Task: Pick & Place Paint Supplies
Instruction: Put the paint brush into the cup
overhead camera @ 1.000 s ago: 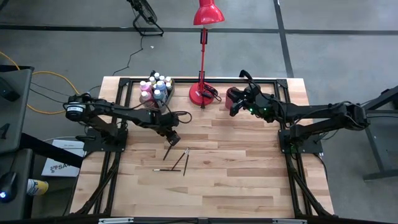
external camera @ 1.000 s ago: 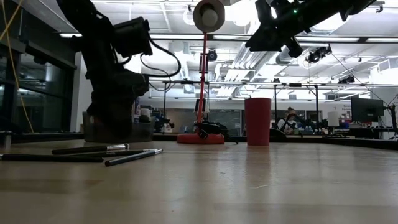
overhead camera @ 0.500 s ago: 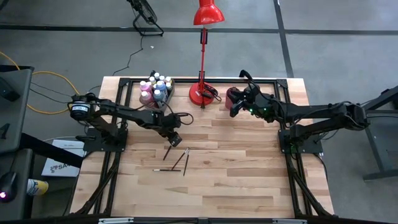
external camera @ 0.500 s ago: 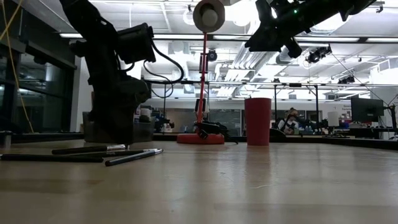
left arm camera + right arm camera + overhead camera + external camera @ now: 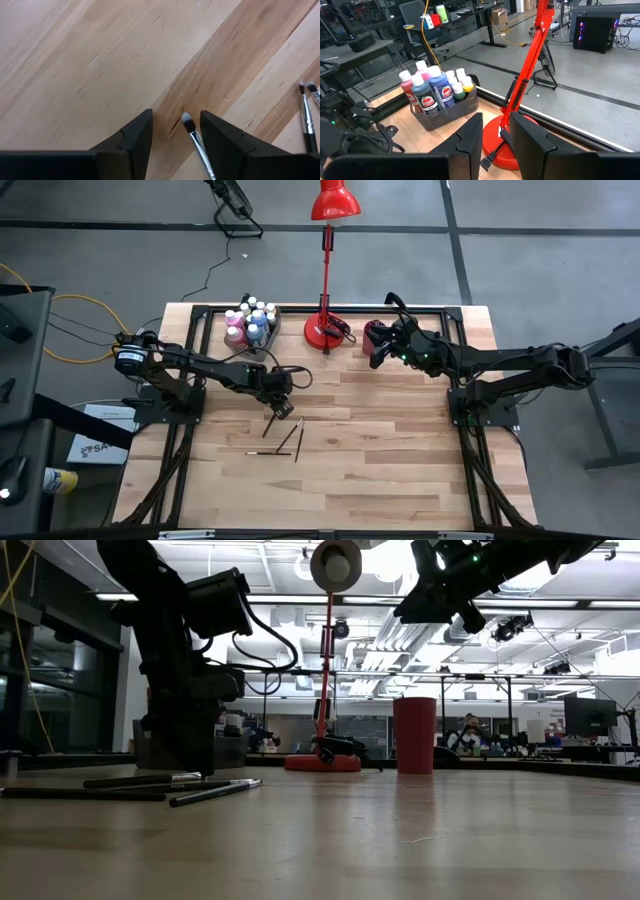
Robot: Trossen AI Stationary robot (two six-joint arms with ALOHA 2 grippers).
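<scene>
L gripper [image 5: 176, 131] over paintbrush [image 5: 196, 141]

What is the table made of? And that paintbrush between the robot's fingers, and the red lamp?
The table looks like pale wooden planks, with visible grain and seams. The paintbrush seems to have soft grey-white bristles and a shiny metal collar. The red lamp looks like glossy painted metal, though it could be plastic.

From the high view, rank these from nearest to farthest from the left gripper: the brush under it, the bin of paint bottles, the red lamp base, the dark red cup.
From the left gripper:
1. Brush, at its fingers.
2. Bin of paint bottles, toward the back-left edge.
3. Red lamp base, back centre; close to the bin's distance.
4. Dark red cup, by the right gripper.
</scene>
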